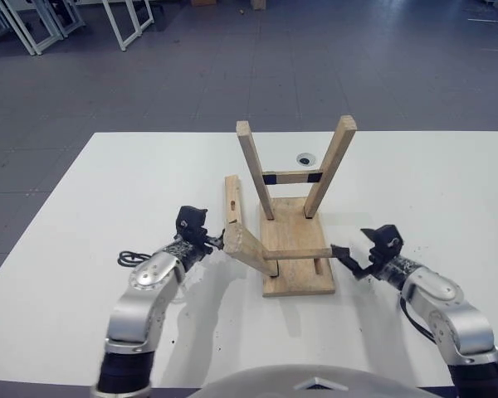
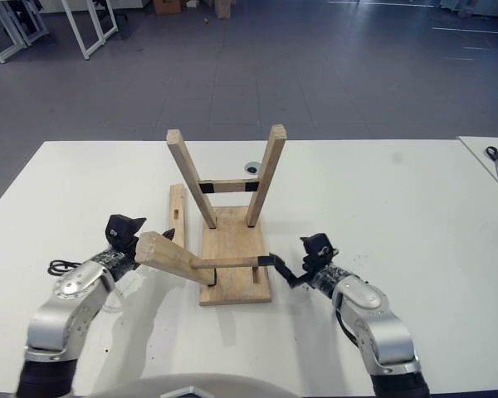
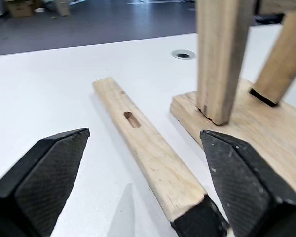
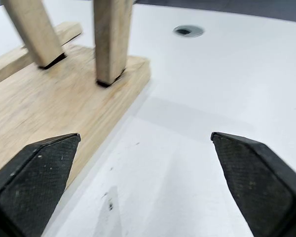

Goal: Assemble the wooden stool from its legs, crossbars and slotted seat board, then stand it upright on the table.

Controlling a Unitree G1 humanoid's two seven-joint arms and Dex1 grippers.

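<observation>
A flat pale wooden seat board (image 1: 292,225) lies on the white surface (image 1: 448,182). Two upright wooden legs (image 1: 253,170) joined by a black-tipped crossbar (image 1: 292,177) stand at its far end. A third leg (image 1: 247,246) leans over its near left corner, hiding the near end of a loose slotted leg (image 1: 231,199). The left gripper (image 3: 144,132) is beside the leaning leg with its fingers spread; contact is unclear. The right gripper (image 4: 145,135), fingers released, is at the tip of a second crossbar (image 1: 303,254).

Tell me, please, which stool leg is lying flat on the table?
The slotted leg just left of the seat board; the others rise from the board, upright or leaning.
</observation>
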